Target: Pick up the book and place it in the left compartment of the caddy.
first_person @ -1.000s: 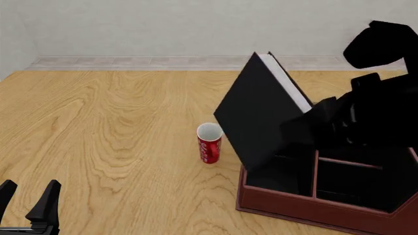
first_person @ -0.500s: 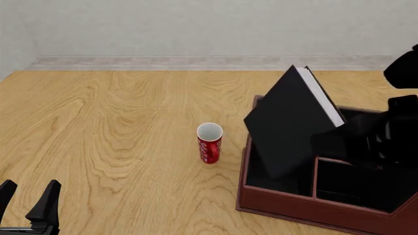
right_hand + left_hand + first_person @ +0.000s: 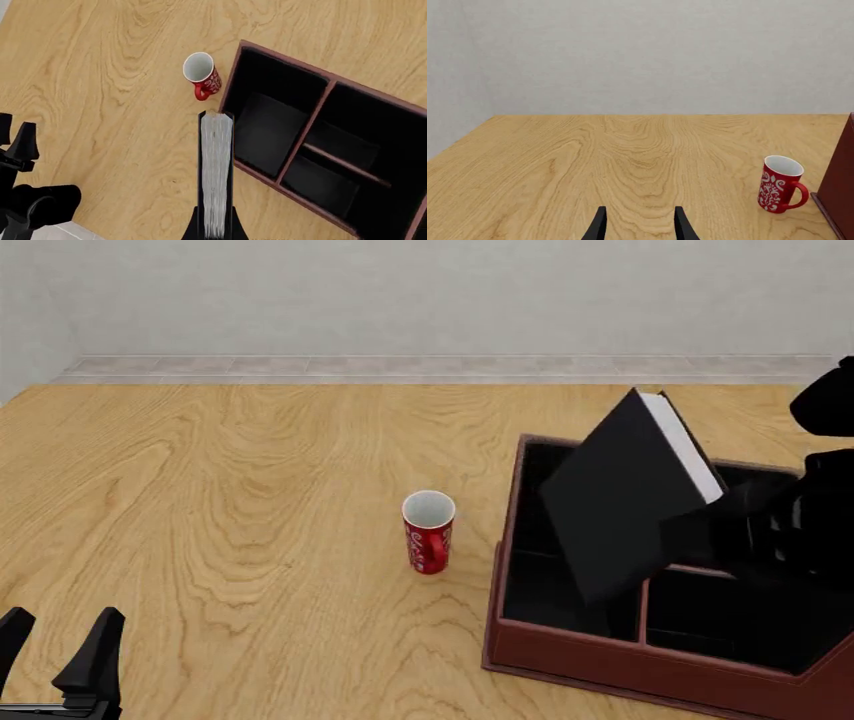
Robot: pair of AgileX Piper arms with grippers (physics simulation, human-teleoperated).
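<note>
The black book with white page edges hangs tilted over the dark red caddy. Its lower corner is still above the left compartment. My right gripper is shut on the book's right side, above the caddy. The right wrist view looks down along the book's page edges, held between my right gripper fingers, with the left compartment just beside them. My left gripper stands open and empty at the table's near left corner; it shows as the left gripper in its own view.
A red mug with a white pattern stands just left of the caddy; the mug and mug show in both wrist views. The caddy's right sections hold a crossbar. The wall runs along the table's far edge.
The book has moved right and down with the right gripper, from above the caddy's left edge to having its lower corner above the left compartment. The left arm has not moved.
</note>
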